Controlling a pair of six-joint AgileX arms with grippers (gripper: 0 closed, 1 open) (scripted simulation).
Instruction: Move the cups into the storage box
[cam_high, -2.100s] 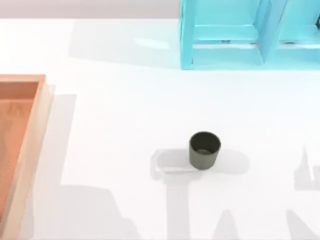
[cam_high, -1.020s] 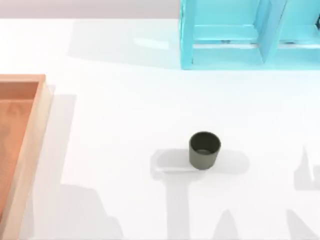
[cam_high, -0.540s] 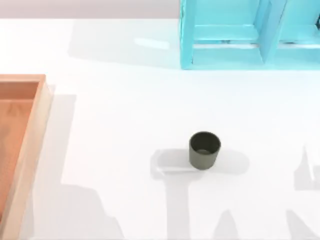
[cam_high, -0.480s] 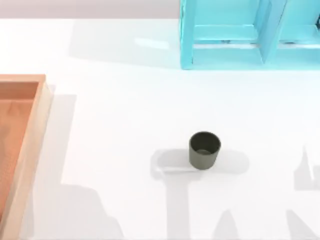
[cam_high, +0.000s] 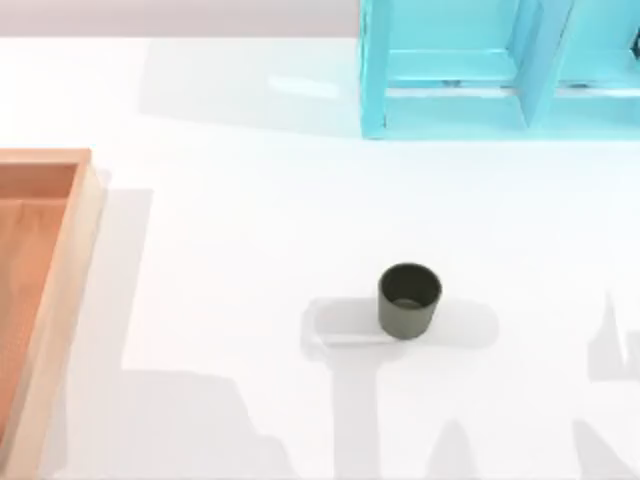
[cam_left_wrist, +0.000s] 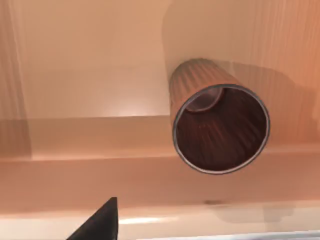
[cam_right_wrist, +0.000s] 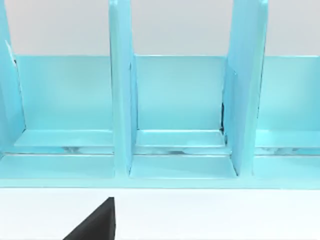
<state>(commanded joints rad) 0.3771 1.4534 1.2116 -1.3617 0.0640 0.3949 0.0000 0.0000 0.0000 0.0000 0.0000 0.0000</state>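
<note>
A white table (cam_high: 250, 200) fills the scene. A turquoise shelf unit (cam_high: 500, 70) stands at its far edge, toward the right, with upright dividers forming open compartments. Soft grey shadows cross the tabletop.

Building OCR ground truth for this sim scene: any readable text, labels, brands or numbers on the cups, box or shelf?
None: no text, label, brand mark or number reads on anything here.
Squat smooth olive green cup: plain.
Tall ribbed dark red-brown cup, standing in the box: plain.
Large shallow light wooden storage box: bare wood grain.
Turquoise shelf unit: plain paint, scuffs, no writing.
</note>
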